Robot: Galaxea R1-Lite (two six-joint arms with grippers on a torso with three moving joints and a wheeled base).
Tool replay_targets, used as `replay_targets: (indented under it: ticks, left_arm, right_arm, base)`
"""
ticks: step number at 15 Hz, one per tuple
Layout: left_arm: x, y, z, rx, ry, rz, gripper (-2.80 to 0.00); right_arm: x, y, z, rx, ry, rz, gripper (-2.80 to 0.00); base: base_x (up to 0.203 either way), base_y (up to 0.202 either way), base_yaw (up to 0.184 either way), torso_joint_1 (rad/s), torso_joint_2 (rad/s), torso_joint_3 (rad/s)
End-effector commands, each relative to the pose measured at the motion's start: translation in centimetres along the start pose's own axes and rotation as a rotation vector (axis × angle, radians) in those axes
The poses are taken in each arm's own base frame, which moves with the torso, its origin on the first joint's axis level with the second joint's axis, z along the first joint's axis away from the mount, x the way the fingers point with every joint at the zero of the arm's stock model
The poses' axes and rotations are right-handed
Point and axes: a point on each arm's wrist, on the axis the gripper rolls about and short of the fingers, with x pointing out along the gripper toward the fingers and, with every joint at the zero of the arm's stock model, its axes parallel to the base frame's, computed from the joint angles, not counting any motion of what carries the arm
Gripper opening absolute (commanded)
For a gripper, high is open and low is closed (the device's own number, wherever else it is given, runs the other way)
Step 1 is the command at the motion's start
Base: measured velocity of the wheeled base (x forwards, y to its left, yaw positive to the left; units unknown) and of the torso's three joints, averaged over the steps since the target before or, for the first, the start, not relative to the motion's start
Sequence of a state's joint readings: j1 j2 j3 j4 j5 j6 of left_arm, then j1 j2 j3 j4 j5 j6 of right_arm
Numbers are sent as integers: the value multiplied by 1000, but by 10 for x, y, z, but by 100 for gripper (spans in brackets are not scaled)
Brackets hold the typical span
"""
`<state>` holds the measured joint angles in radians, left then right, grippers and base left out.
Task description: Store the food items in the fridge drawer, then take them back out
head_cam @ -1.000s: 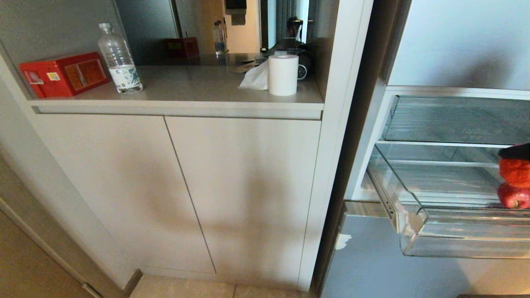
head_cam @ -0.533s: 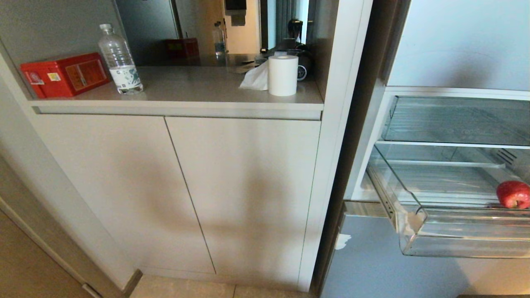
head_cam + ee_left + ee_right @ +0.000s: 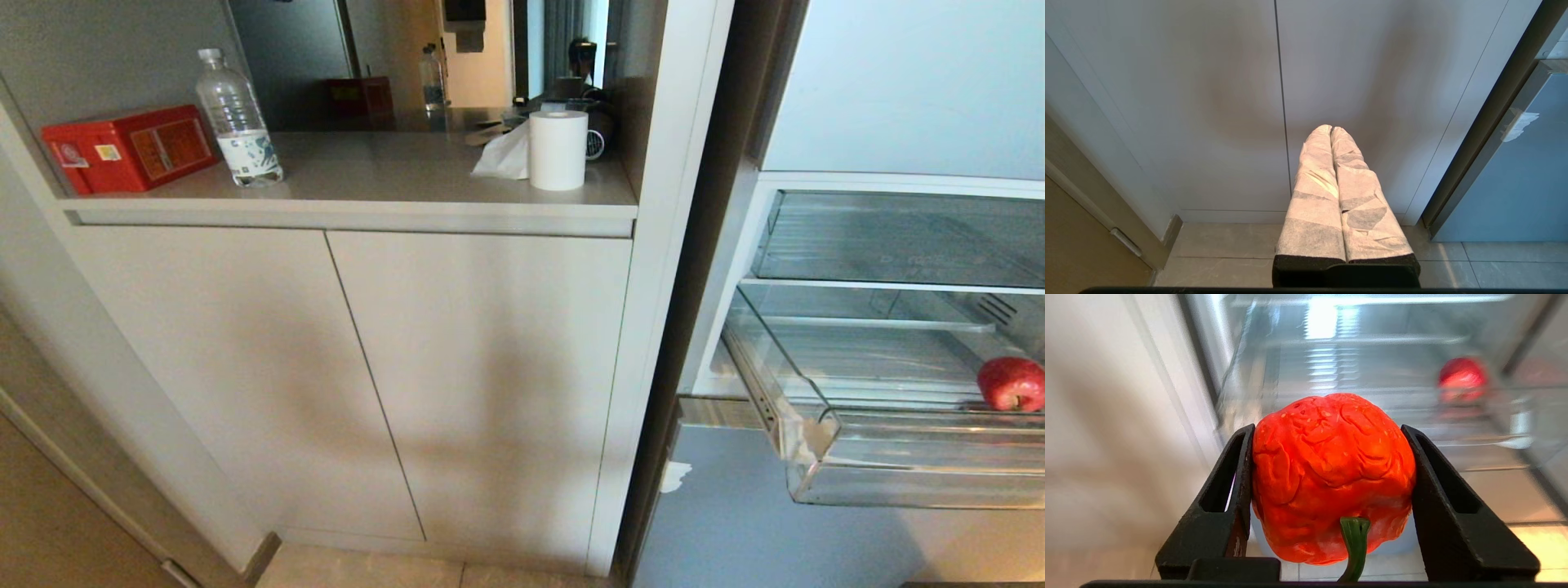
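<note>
Head view: a beige surface (image 3: 367,175) sits in a recess above two plain cabinet doors (image 3: 351,376), with pale floor tiles (image 3: 367,572) at 6 o'clock. On the surface stand a red box (image 3: 126,147) at 9 o'clock, a clear water bottle (image 3: 237,118) just beside it, and a white paper roll (image 3: 558,149) toward 3 o'clock with a loose tissue (image 3: 502,155) touching its side. A mirrored back panel reflects the room behind. At 3 o'clock of the scene stands the fridge (image 3: 898,82), pale silver-blue, with a scrap of white tape (image 3: 676,475) on the edge of its lower panel. The clear fridge drawer (image 3: 816,441) is pulled out below a second clear bin (image 3: 890,237); a red apple (image 3: 1011,384) rests on the drawer's ribbed floor near its front wall. Neither arm appears in the head view. Left wrist view: the left end effector (image 3: 1331,130) points at the cabinet doors low over the floor, its two white-wrapped fingers (image 3: 1314,196) pressed together, holding nothing. Right wrist view: the right end effector (image 3: 1331,433) faces the open drawer from outside it and grips a wrinkled red pepper (image 3: 1331,473) between its black fingers (image 3: 1437,490), green stem toward the camera; the apple (image 3: 1461,377) lies well beyond, blurred.
</note>
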<state>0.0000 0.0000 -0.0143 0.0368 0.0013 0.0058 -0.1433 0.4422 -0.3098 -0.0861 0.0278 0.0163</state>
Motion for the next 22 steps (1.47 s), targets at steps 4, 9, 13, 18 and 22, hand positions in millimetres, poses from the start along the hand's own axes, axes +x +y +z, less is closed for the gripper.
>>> replay_targets:
  ticks: [4,9,13,18,22]
  left_arm:
    - [0,0,0,0,0,0,-280]
    - [0,0,0,0,2,0,-280]
    - [0,0,0,0,1,0,-280]
    - [0,0,0,-1,2,0,-280]
    - [0,0,0,0,2,0,-280]
  right_arm:
    - [-17,-2,-63,-83,-23,55,-280]
    - [-32,-5,-99,-95,-61,90,-280]
    - [-32,-5,-102,-68,-41,93,-280]
    - [-32,-5,-102,-52,-41,92,-280]
    - [-32,-5,-102,-46,-40,91,-280]
  base:
    - [0,0,0,0,0,0]
    - [0,0,0,0,0,0]
    - [0,0,0,0,0,0]
    - [1,1,-21,0,0,0]
    - [0,8,-174,3,2,1]
